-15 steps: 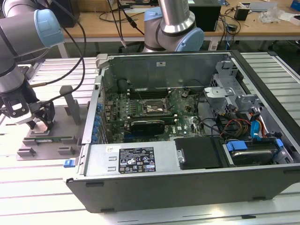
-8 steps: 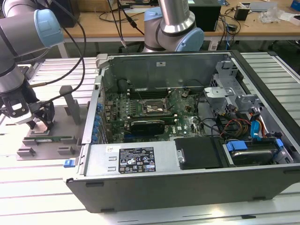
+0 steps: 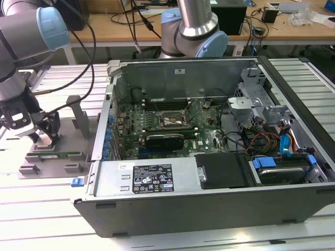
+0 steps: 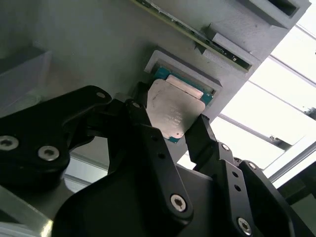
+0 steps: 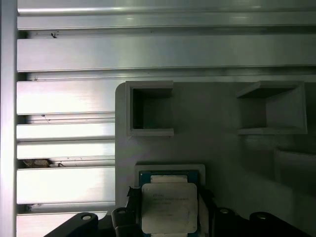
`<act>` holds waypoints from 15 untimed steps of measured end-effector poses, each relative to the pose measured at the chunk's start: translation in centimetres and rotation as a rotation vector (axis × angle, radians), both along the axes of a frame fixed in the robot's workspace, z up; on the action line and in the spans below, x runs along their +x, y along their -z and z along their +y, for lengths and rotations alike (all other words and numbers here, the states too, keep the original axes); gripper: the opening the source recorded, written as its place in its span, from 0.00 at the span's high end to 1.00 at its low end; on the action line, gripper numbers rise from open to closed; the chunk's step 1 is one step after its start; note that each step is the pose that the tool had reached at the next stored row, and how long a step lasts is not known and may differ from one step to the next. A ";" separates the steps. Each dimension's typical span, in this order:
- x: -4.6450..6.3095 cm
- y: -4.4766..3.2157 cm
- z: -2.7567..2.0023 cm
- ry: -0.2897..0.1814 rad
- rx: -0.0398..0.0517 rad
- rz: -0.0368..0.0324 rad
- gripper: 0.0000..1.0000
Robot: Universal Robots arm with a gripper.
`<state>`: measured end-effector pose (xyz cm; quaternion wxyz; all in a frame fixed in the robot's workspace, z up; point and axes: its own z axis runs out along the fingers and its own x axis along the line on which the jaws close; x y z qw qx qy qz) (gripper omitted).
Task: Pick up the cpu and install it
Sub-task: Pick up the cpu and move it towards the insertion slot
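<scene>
Second wrist view: your gripper [image 4: 172,129] opens around the cpu [image 4: 174,109] at its grey holder [image 4: 89,49]. Exterior view adds the open computer case [image 3: 157,180] nearby.

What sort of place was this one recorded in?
Probably a robotics lab bench for computer assembly: an open computer case lies on a slotted aluminium table, cable-strewn desks stand behind, and the gripper opens around the cpu over a grey fixture.

Exterior high, far; both wrist views near cpu [image 4: 173,111] [image 5: 168,207] (shared).
</scene>
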<state>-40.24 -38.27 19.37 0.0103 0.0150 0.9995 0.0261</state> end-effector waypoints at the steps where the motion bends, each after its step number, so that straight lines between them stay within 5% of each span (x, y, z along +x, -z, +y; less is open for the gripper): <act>1: 0.0 0.00 0.00 0.000 0.0000 0.0000 0.45; 5: 0.0 -0.04 0.00 0.000 -0.0001 0.0002 0.45; 15: 0.0 -1.60 0.00 0.000 -0.0001 0.0001 0.45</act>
